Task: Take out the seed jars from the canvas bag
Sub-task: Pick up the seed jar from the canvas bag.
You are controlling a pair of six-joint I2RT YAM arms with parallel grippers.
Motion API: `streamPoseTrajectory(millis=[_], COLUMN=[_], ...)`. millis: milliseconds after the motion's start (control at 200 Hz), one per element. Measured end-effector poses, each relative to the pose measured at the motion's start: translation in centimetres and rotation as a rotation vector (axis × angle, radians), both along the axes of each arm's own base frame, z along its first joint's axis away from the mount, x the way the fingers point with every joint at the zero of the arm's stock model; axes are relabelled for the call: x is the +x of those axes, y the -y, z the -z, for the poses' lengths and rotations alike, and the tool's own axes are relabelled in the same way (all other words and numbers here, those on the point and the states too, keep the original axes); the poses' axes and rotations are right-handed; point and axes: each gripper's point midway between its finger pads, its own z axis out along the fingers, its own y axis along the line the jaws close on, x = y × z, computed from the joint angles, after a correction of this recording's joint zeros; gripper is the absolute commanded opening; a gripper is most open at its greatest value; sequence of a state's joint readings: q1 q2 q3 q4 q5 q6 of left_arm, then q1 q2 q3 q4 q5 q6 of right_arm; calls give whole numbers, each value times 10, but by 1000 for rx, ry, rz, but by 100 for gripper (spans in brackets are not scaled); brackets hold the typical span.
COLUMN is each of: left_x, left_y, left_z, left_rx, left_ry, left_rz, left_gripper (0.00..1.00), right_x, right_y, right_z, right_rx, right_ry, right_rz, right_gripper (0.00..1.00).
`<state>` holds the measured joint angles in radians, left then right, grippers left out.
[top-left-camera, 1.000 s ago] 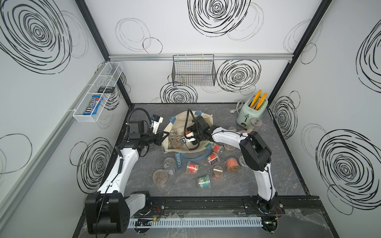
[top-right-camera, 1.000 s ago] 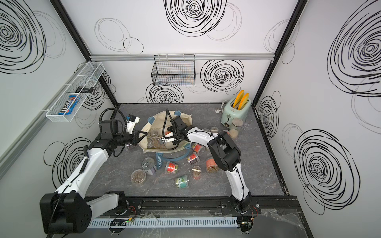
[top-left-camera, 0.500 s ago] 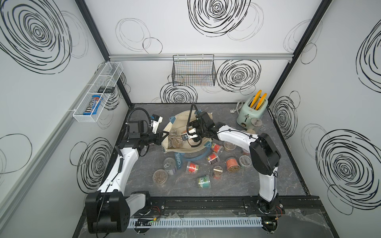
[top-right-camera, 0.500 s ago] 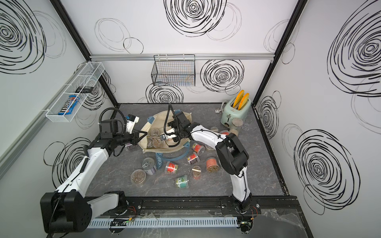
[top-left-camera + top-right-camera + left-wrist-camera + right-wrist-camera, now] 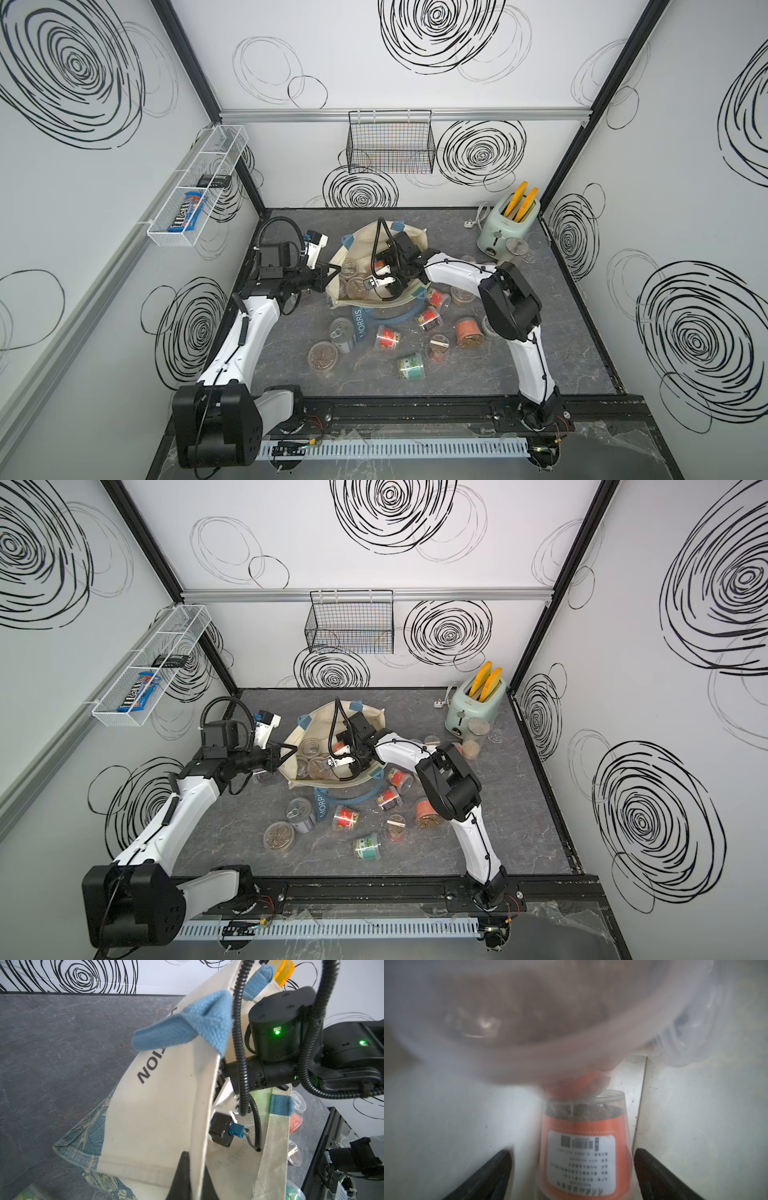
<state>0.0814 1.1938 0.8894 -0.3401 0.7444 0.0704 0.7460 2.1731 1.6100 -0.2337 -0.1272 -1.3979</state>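
Swirl-print walls (image 5: pixel 415 104), grey marbled surface (image 5: pixel 561 353). Shut left fingers (image 5: pixel 182 1176) pinch canvas bag (image 5: pixel 162 1109) rim, mouth held open. Inside bag, right fingers (image 5: pixel 481 1178) spread wide, orange-label seed jar (image 5: pixel 583 1157) between them, touching neither. Step: grasp approach. Next: close on jar, lift clear of rim.

White-shelled arm links (image 5: pixel 249 328), black joint housings (image 5: pixel 513 303), ribbed black cables (image 5: pixel 239 1043), green status lights (image 5: pixel 277 1032), black tapered claw fingers (image 5: pixel 654 1174)
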Motion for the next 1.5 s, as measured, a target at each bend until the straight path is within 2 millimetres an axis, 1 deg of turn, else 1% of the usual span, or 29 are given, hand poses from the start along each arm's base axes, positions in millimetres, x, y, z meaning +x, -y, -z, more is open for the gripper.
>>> streamPoseTrajectory(millis=[70,200,380,665,805,900,1076,1181,1401,1501], left_x=[1,1,1,2,2,2,2,2,5,13], left_y=[0,-1,-1,-3,-3,-4,-5,-5,-5,-7], left_z=[-1,0,0,0,-1,-1,-1,-1,1,-1], left_rx=[2,4,6,4,1,-1,-5,-7,-17,-27], left_ry=[0,-2,-1,-1,0,-1,-3,-6,-18,-33], left_rz=[-2,-5,-7,-12,-8,-11,-16,-18,-21,-33], left_gripper=[0,0,0,0,0,0,0,0,1,2], right_x=[3,8,13,12,7,5,2,-2,-14,-21], right_y=[-1,-3,-6,-6,-2,1,3,5,9,8], right_z=[5,7,7,3,-3,-15,-53,-71,-89,-104], right_rx=[-5,8,41,49,35,38,82,111,144,171], right_ry=[8,16,7,-2,-15,-12,27,39,17,14], right_rz=[0,-7,-16,-9,-3,-2,2,7,8,5], right_gripper=[93,88,74,66,66,66,66,66,67,67])
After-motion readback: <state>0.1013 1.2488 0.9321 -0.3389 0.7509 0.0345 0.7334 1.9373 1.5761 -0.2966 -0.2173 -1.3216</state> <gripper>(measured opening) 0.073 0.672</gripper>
